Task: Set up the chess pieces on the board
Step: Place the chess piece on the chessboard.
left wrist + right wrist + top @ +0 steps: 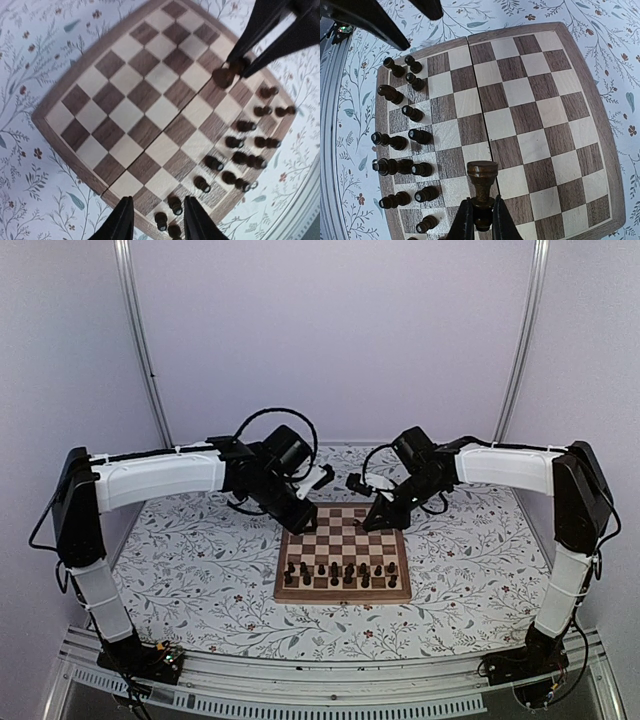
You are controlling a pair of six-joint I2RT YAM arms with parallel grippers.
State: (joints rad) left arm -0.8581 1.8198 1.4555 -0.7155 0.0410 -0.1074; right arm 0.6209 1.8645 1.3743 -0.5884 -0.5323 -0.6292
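Note:
The wooden chessboard [345,523] lies mid-table. Several dark chess pieces [345,573] stand in its two nearest rows; they show at the lower right in the left wrist view [240,150] and at the left in the right wrist view [402,140]. My right gripper [381,519] hovers over the board's far right part, shut on a dark brown chess piece [482,177], base pointing away; the held piece also shows in the left wrist view [223,76]. My left gripper [302,519] hangs over the far left corner, open and empty [157,222], above the board's [135,100] edge.
The table [200,560] has a floral cloth all round the board. A metal rail [300,680] runs along the near edge by the arm bases. White walls with two metal posts [140,340] close the back.

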